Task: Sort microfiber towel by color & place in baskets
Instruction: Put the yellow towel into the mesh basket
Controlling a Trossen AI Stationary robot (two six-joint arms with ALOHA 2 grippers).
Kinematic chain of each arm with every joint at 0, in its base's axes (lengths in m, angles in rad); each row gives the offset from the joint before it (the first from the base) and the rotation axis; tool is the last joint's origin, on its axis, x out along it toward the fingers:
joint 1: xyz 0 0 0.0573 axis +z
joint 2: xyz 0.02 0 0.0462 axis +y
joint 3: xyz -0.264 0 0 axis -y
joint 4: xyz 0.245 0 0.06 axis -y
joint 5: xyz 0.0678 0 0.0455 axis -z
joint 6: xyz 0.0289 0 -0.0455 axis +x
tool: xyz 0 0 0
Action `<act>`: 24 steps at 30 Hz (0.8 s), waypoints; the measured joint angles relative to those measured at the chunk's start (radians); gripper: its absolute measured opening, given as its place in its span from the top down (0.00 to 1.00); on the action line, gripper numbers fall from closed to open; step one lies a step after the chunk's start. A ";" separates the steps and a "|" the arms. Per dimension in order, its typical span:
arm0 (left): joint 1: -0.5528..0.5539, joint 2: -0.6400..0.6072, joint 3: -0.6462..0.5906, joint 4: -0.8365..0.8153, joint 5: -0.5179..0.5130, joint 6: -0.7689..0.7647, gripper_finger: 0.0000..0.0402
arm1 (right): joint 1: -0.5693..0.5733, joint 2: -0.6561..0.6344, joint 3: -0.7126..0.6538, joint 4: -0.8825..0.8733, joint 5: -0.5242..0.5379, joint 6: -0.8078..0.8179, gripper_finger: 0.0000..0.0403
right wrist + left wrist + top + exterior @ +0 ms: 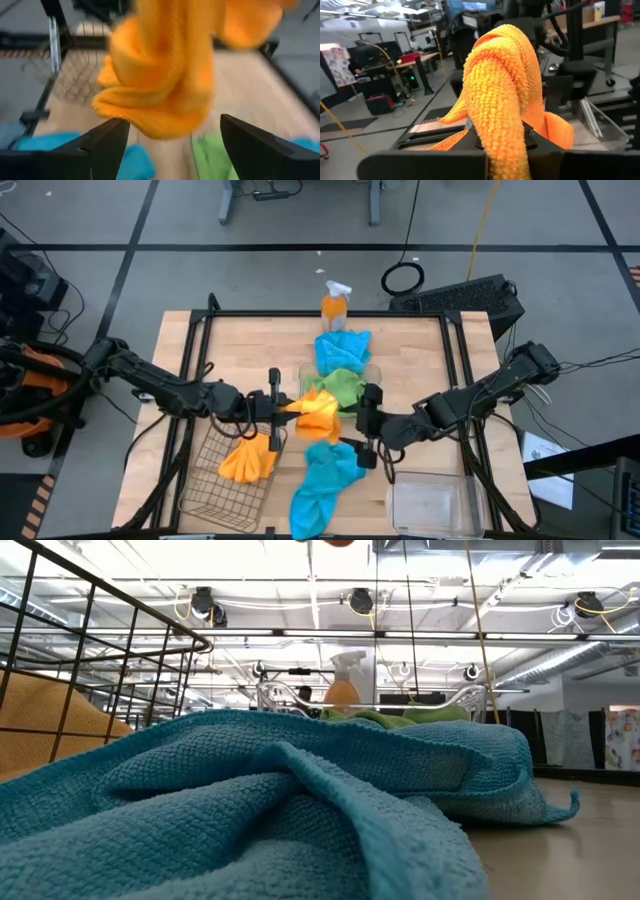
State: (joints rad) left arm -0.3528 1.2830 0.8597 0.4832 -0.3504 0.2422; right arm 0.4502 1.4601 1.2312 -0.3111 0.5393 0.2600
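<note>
Left pincer [278,406] grips a fluffy orange-yellow microfiber towel [318,412] (mid-surface); right pincer [366,420], at its three o'clock, stands open.

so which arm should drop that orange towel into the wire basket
Left. The left gripper is shut on the orange towel, beside the wire basket; the right gripper stands open, farther away.

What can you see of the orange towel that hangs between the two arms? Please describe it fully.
The orange towel is a fuzzy, looped microfiber cloth, bunched and draped in thick folds. The left pincer is shut on it and holds it above the table's middle, over the green towel. The right pincer stands open just beside it, not gripping it.
</note>
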 joint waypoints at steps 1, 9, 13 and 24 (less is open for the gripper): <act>0.000 -0.001 0.000 0.004 -0.001 -0.001 0.95 | 0.003 0.000 0.000 0.035 0.015 -0.026 0.25; -0.009 0.000 0.000 0.006 0.083 -0.002 0.95 | -0.006 0.001 0.000 0.124 0.030 -0.160 0.38; -0.007 0.000 0.000 0.005 0.122 -0.027 0.95 | -0.027 0.017 0.000 0.157 -0.074 -0.242 0.50; 0.013 0.011 0.000 -0.025 0.087 -0.028 0.94 | 0.003 0.043 0.000 0.270 -0.192 -0.433 0.79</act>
State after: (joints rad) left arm -0.3399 1.2943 0.8598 0.4581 -0.2630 0.2146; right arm 0.4530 1.5036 1.2312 -0.0406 0.3476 -0.1726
